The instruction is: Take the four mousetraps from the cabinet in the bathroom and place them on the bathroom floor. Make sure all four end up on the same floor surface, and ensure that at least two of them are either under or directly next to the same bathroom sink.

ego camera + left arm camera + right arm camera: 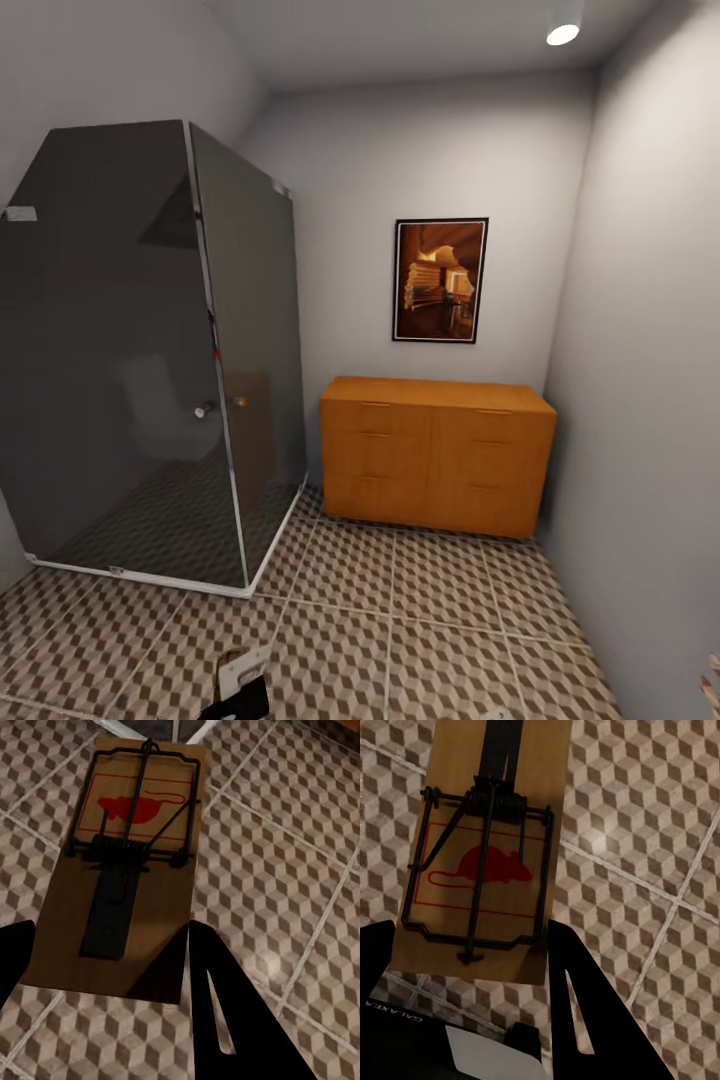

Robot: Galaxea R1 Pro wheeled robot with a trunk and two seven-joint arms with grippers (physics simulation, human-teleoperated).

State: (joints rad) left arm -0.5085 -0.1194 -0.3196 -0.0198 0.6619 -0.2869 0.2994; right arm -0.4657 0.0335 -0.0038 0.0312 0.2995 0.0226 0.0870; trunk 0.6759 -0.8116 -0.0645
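While the low orange-brown wooden cabinet [437, 455] sits closed against the far wall, both grippers [105, 967] [472, 960] are holding flat, light, stiff tan mousetraps [120, 870] [487, 847] by their board edges above the cube-patterned floor tiles [285, 870].

I could make out one piece of lettering: "GALAXEA", printed in small pale capitals on a dark part of my body in the right wrist view, and it appeared upside down from that camera. The mousetrap [484, 851] between the right gripper's fingers carried a red mouse picture inside a red outline, with no words on it. The mousetrap [124, 862] ahead of the left gripper's fingers bore the same red mouse mark, also wordless. The framed picture [440, 280] on the far wall showed nothing I could read.
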